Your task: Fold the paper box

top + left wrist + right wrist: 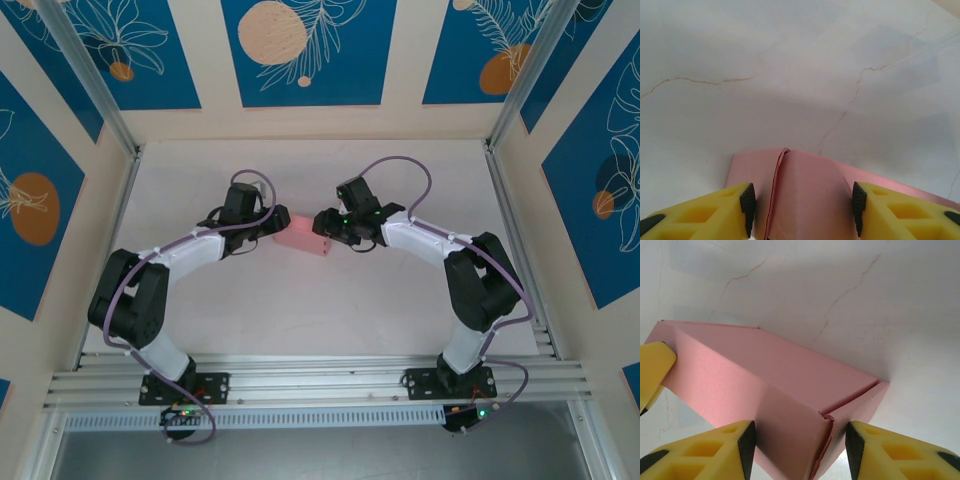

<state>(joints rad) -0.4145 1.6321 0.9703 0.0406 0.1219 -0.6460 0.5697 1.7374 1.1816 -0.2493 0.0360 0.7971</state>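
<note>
The paper box (303, 237) is a small salmon-pink closed box lying on the white table (330, 320) at mid-height, between the two arms. My left gripper (275, 222) is at its left end, closed on it. In the left wrist view the yellow fingers stand either side of the box's (805, 190) end, where a folded flap seam runs; the left gripper (801, 209) holds that end. My right gripper (326, 222) is at the right end, open. The right wrist view has the box (765, 375) corner and tucked end flap lying between the right gripper's (799, 449) pads.
Aluminium rails (300, 378) run along the near edge by the arm bases. Patterned blue-and-cream walls (300, 50) close in the table at the back and sides. One yellow finger of the left gripper (655, 370) touches the box's far end in the right wrist view.
</note>
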